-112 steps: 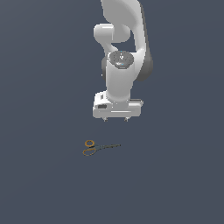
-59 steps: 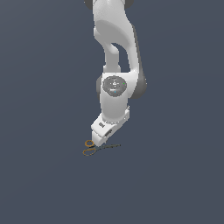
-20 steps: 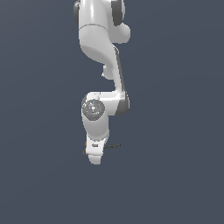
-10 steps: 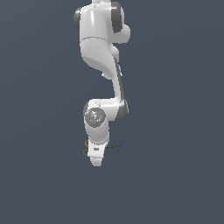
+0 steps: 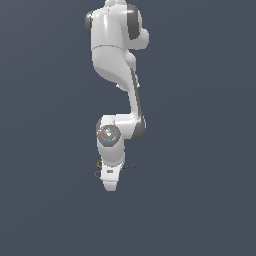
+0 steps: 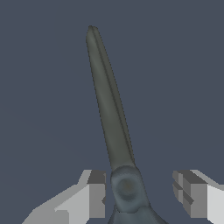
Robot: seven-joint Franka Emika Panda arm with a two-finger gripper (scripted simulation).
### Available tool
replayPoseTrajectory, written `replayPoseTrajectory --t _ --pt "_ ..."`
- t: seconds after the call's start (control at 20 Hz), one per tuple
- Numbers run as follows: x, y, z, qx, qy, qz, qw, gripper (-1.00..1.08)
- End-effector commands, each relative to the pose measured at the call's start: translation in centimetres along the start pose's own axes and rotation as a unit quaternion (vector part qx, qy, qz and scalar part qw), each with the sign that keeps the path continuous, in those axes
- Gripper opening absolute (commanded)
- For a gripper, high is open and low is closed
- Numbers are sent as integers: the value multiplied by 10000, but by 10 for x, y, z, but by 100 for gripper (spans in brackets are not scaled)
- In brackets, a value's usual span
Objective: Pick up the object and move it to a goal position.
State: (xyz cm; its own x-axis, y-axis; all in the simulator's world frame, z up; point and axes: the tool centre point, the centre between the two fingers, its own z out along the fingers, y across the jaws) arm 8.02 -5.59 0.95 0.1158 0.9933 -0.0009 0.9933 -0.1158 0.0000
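Observation:
The scissors lie flat on the dark grey floor. In the exterior view only a sliver of their orange-yellow ring handles (image 5: 98,165) and the thin dark blade tip (image 5: 131,166) show on either side of the arm's hand. In the wrist view the dark blades (image 6: 108,105) and the pivot (image 6: 127,187) fill the picture; the handles are out of that view. My gripper (image 6: 141,194) is open and low over the scissors, one finger on each side of the pivot. The left finger (image 6: 96,194) is close to the pivot, the right finger (image 6: 192,194) stands farther off. In the exterior view the hand (image 5: 110,178) hides the fingers.
The floor (image 5: 200,200) is a plain dark grey surface with nothing else on it. The white arm (image 5: 117,75) stands upright above the scissors and folds down over them.
The arm has swung over and lowered onto the scissors from above. In the last half second the hand dropped slightly; the scissors have not moved.

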Motion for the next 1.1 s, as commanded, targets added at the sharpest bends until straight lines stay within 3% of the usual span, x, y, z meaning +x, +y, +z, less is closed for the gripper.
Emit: replayPoseTrajectory --t 0.0,0.55,0.8,1.05 --pt "0 0 2 1 3 1 10000 -100" --pt "12 -3 -8 0 4 -3 10000 -100" --pt "41 -10 -30 0 1 -4 10000 -100" --pt "89 -22 -65 0 -3 -5 10000 -100"
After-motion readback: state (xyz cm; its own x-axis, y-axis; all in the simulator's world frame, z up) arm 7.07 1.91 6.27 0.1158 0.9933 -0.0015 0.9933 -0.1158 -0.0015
